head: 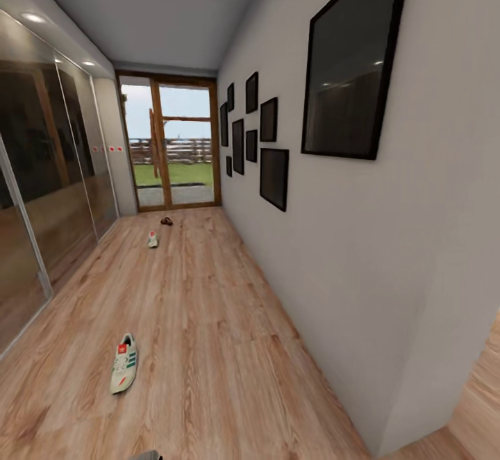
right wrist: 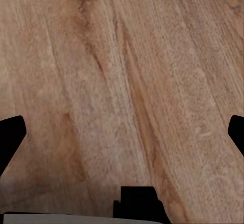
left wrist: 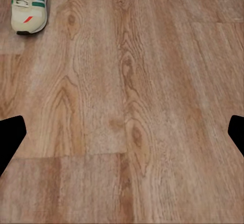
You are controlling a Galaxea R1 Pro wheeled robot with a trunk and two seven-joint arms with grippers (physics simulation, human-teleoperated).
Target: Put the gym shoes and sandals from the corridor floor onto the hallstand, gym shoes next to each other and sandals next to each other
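Head view: long corridor floor of wood-grain planks running toward a glazed door at the far end, dark picture frames on the right wall, mirrored panels along the left. Near gym shoe lying in the lower left of the frame, toe toward the camera, heel away. Far gym shoe well apart, up the middle of the frame. Beyond it, close to the door, a small dark shape, probably the sandals, too small to separate. Everything loose on the planks; nothing racked yet.

Left wrist view: same near shoe at the upper left corner. Left gripper spread wide, empty, aimed at bare floor. Right gripper likewise released over plain planks. Likely on approach, arms lowered ready for the nearest shoe.
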